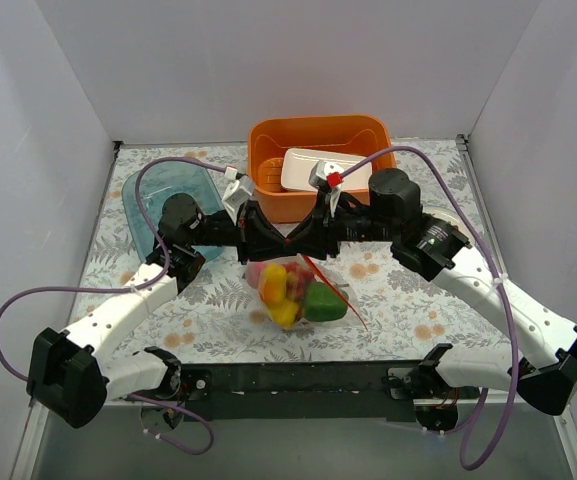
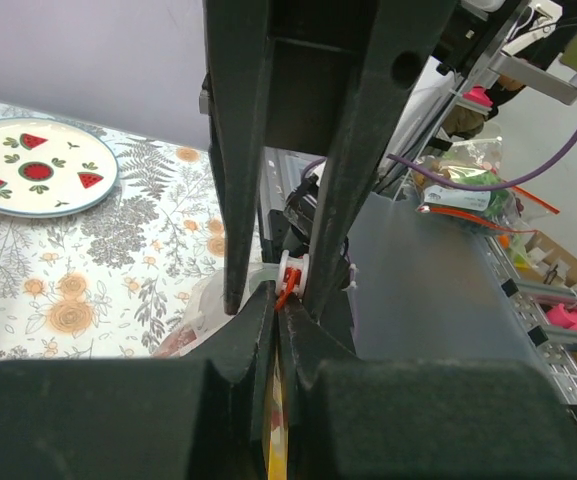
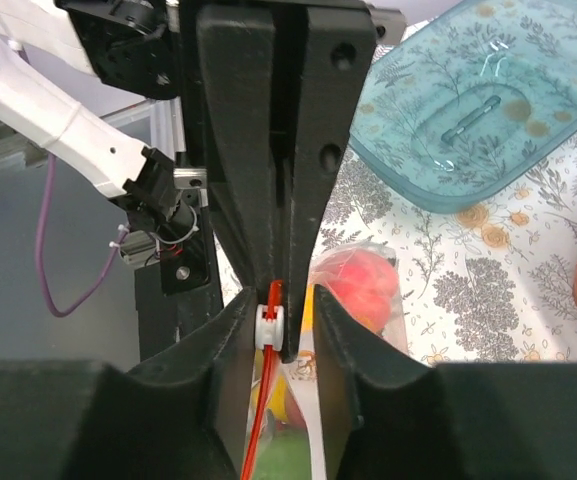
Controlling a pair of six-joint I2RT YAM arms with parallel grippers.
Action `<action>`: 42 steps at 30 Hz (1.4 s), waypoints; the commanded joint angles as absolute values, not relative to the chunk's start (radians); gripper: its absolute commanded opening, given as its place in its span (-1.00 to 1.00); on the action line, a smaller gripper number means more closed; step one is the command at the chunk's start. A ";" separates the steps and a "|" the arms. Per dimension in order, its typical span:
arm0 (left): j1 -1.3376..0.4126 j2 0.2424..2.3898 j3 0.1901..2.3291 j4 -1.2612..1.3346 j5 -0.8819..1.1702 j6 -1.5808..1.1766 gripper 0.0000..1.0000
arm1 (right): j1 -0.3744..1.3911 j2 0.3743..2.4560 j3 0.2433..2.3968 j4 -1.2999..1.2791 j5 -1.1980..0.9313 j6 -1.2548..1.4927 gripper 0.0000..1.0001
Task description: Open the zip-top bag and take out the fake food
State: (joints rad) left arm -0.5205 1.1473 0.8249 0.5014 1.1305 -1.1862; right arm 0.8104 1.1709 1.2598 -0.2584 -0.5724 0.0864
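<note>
Nearest you, both arms reach in from the near edge and meet over the middle of the flowered table (image 1: 418, 300). Just on the near side of where they meet is the zip-top bag (image 1: 293, 290), near the centre of the table. It is packed with the fake food (image 1: 274, 285): a yellow pepper on its left, a green piece (image 1: 320, 302) on its right, and red bits between them. The bag's orange-red zip strip (image 1: 335, 292) trails off toward the near right.

Now up to the claws, nose to nose above the bag's mouth. Your left claw (image 2: 278, 305) is clamped tight, with its jaws pressed together on the zip strip. Your right claw (image 3: 281, 300) is narrow, its jaws a slit apart and straddling the white slider (image 3: 268, 326). One finger touches the slider. Between the slider and the other finger there is clear plastic and the left claw's tip. From the right wrist you can see a pinkish-red piece (image 3: 353, 285) inside the bag, just past the fingers.

Farther back on the left, the teal tray (image 1: 158, 205) lies flat on the table, partly under your left arm. At the far centre stands the orange basket (image 1: 268, 150) with a white dish (image 1: 303, 170) resting inside it.
</note>
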 commanded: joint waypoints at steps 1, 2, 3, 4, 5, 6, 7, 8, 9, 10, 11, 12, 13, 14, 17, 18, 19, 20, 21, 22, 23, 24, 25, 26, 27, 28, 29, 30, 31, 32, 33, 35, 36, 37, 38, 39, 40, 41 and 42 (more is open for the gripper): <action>-0.523 1.085 0.824 0.514 1.092 -1.172 -1.00 | 0.816 1.140 1.240 -0.232 -0.534 0.066 -0.51; -0.523 1.078 0.822 0.511 1.083 -1.167 -1.00 | 0.816 1.138 1.232 -0.229 -0.534 0.066 -0.58; -0.523 1.075 0.819 0.514 1.072 -1.167 -1.00 | 0.816 1.137 1.227 -0.229 -0.540 0.067 -0.60; -0.523 1.071 0.815 0.514 1.068 -1.167 -1.00 | 0.815 1.135 1.224 -0.229 -0.543 0.071 -0.61; -0.523 1.065 0.812 0.517 1.060 -1.167 -1.00 | 0.815 1.132 1.217 -0.235 -0.542 0.071 -0.63; -0.523 1.060 0.810 0.512 1.054 -1.163 -1.00 | 0.816 1.128 1.212 -0.238 -0.529 0.069 -0.64; -0.523 1.057 0.810 0.502 1.027 -1.157 -1.00 | 0.816 1.114 1.204 -0.239 -0.523 0.069 -0.70; -0.523 1.052 0.810 0.491 1.014 -1.146 -1.00 | 0.815 1.102 1.195 -0.238 -0.515 0.068 -0.71; -0.523 1.049 0.808 0.477 0.997 -1.135 -1.00 | 0.816 1.089 1.178 -0.238 -0.509 0.066 -0.71; -0.523 1.043 0.805 0.477 0.959 -1.132 -1.00 | 0.815 1.066 1.169 -0.239 -0.505 0.064 -0.73; -0.523 1.039 0.796 0.480 0.937 -1.131 -1.00 | 0.816 1.055 1.163 -0.245 -0.500 0.063 -0.73; -0.522 1.029 0.792 0.488 0.922 -1.131 -1.00 | 0.816 1.045 1.152 -0.262 -0.489 0.058 -0.73; -0.519 1.028 0.790 0.492 0.913 -1.132 -1.00 | 0.816 1.026 1.144 -0.274 -0.485 0.055 -0.74; -0.517 1.026 0.790 0.494 0.896 -1.134 -1.00 | 0.816 1.017 1.138 -0.281 -0.483 0.054 -0.75; -0.509 1.025 0.787 0.508 0.874 -1.138 -1.00 | 0.815 0.968 1.088 -0.293 -0.468 0.055 -0.75; -0.508 1.023 0.785 0.508 0.870 -1.140 -1.00 | 0.815 0.957 1.075 -0.293 -0.463 0.061 -0.75; -0.506 1.023 0.784 0.512 0.874 -1.138 -1.00 | 0.815 0.934 1.050 -0.291 -0.462 0.064 -0.76; -0.505 1.025 0.785 0.514 0.879 -1.140 -1.00 | 0.815 0.924 1.039 -0.285 -0.465 0.071 -0.75; -0.505 1.029 0.787 0.518 0.917 -1.143 -1.00 | 0.815 0.916 1.032 -0.281 -0.472 0.080 -0.76; -0.505 1.041 0.796 0.518 0.936 -1.144 -1.00 | 0.816 0.905 1.025 -0.275 -0.479 0.086 -0.75; -0.505 1.046 0.798 0.522 0.952 -1.150 -1.00 | 0.815 0.900 1.022 -0.264 -0.485 0.092 -0.75; -0.505 1.049 0.798 0.531 0.963 -1.157 -1.00 | 0.816 0.900 1.022 -0.262 -0.504 0.092 -0.75; -0.505 1.049 0.795 0.534 0.962 -1.157 -1.00 | 0.816 0.905 1.025 -0.267 -0.506 0.094 -0.76; -0.505 1.052 0.796 0.541 0.972 -1.163 -1.00 | 0.816 0.905 1.026 -0.270 -0.508 0.094 -0.75; -0.505 1.057 0.799 0.552 1.011 -1.169 -1.00 | 0.815 0.907 1.026 -0.265 -0.502 0.094 -0.75; -0.505 1.063 0.807 0.551 1.026 -1.170 -1.00 | 0.815 0.908 1.028 -0.262 -0.489 0.091 -0.49; -0.505 1.075 0.819 0.548 1.043 -1.173 -1.00 | 0.815 0.913 1.038 -0.241 -0.482 0.091 -0.34; -0.505 1.081 0.825 0.549 1.077 -1.180 -1.00 | 0.815 0.929 1.051 -0.233 -0.479 0.091 -0.13; -0.505 1.084 0.830 0.549 1.087 -1.181 -1.00 | 0.815 0.942 1.069 -0.226 -0.482 0.092 -0.10; -0.505 1.088 0.830 0.546 1.100 -1.178 -1.00 | 0.816 0.954 1.104 -0.216 -0.477 0.094 -0.10; -0.505 1.089 0.833 0.546 1.121 -1.181 -1.00 | 0.815 0.978 1.123 -0.215 -0.469 0.095 -0.22; -0.505 1.091 0.841 0.526 1.132 -1.177 -1.00 | 0.815 0.994 1.146 -0.203 -0.463 0.094 -0.24; -0.505 1.092 0.844 0.519 1.135 -1.167 -1.00 | 0.815 1.005 1.163 -0.190 -0.463 0.095 -0.31; -0.505 1.094 0.848 0.512 1.144 -1.164 -1.00 | 0.815 1.009 1.169 -0.186 -0.465 0.095 -0.32; -0.505 1.095 0.854 0.508 1.149 -1.163 -1.00 | 0.816 1.015 1.176 -0.186 -0.465 0.092 -0.34; -0.505 1.098 0.857 0.508 1.152 -1.163 -1.00 | 0.816 1.032 1.189 -0.187 -0.471 0.092 -0.35; -0.505 1.097 0.859 0.506 1.152 -1.164 -1.00 | 0.815 1.040 1.195 -0.189 -0.477 0.092 -0.35; -0.505 1.098 0.861 0.514 1.152 -1.167 -1.00 | 0.815 1.048 1.196 -0.189 -0.482 0.095 -0.35; -0.505 1.100 0.862 0.515 1.154 -1.170 -1.00 | 0.815 1.058 1.203 -0.187 -0.495 0.094 -0.36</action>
